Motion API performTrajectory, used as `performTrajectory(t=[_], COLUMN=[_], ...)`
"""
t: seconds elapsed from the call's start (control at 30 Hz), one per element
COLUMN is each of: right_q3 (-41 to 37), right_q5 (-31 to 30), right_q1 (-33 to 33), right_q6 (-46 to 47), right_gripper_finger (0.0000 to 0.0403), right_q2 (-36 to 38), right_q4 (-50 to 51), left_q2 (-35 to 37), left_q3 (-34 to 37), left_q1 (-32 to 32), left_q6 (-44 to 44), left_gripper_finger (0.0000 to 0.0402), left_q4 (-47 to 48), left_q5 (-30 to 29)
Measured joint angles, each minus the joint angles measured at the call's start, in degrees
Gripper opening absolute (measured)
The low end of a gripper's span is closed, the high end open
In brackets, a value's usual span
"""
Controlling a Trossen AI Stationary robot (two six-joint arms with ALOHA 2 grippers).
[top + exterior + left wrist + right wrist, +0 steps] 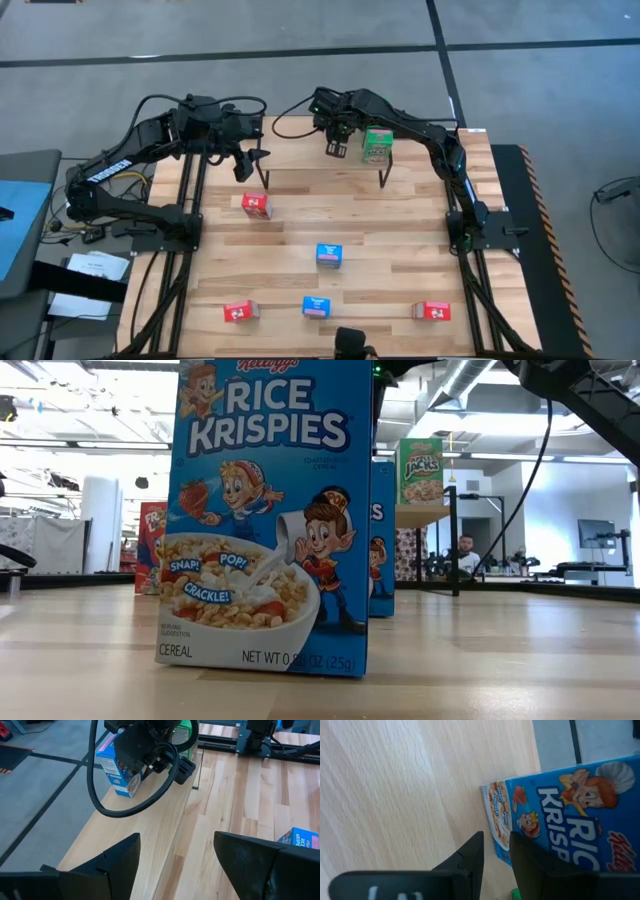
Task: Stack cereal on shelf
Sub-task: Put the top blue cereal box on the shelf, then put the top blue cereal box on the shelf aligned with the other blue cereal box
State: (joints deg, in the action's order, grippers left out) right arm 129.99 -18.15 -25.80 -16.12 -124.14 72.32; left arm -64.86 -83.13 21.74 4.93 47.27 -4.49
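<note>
The shelf (pixel 300 155) stands at the table's far edge. On its top a green cereal box (pixel 377 145) and a blue one (pixel 116 767) stand upright on their bases. My right gripper (pixel 496 855) hangs partly open over the shelf, its fingertips beside the blue box (pixel 560 815). My left gripper (pixel 175 865) waits open and holds nothing, above the table by the shelf's left end (pixel 250 165). More cereal boxes stand on the table: red (pixel 256 205), blue (pixel 328 255), red (pixel 240 312), blue (pixel 317 306), red (pixel 431 311). My right gripper points steeply down at the blue box's lower corner (pixel 496 837). Its partly open fingers (pixel 470 860) stand right at that corner. The fingers themselves cover the spot, so I cannot tell whether they touch the box. The box stays upright on the shelf top.
In the low view a blue box (pixel 270 510) fills the foreground, with another blue one (pixel 381 540) and a red one (pixel 150 545) behind it. A person (pixel 465 555) sits far off in the room. Bare wood lies between the boxes at mid-table (pixel 400 250).
</note>
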Motion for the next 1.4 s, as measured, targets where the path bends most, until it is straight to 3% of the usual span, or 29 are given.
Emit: performTrajectory(t=[0.6,1.0,1.2,1.4], right_q3=[0.0,0.0,0.0,0.0], right_q5=[0.1,9.5,15.2,15.4], right_q1=[5.8,12.4,16.9,22.8], right_q6=[0.9,8.1,13.4,20.0], right_gripper_finger=[0.0127,0.0199,0.0208,0.0208], right_q2=[2.8,8.9,9.6,9.6], right_q4=[5.6,11.0,13.6,14.5], left_q2=[0.0,0.0,0.0,0.0], left_q3=[0.0,0.0,0.0,0.0], left_q1=[0.0,0.0,0.0,0.0], left_q6=[0.0,0.0,0.0,0.0], left_gripper_finger=[0.0242,0.0242,0.0242,0.0242], left_q4=[0.0,0.0,0.0,0.0], left_q5=[0.0,0.0,0.0,0.0])
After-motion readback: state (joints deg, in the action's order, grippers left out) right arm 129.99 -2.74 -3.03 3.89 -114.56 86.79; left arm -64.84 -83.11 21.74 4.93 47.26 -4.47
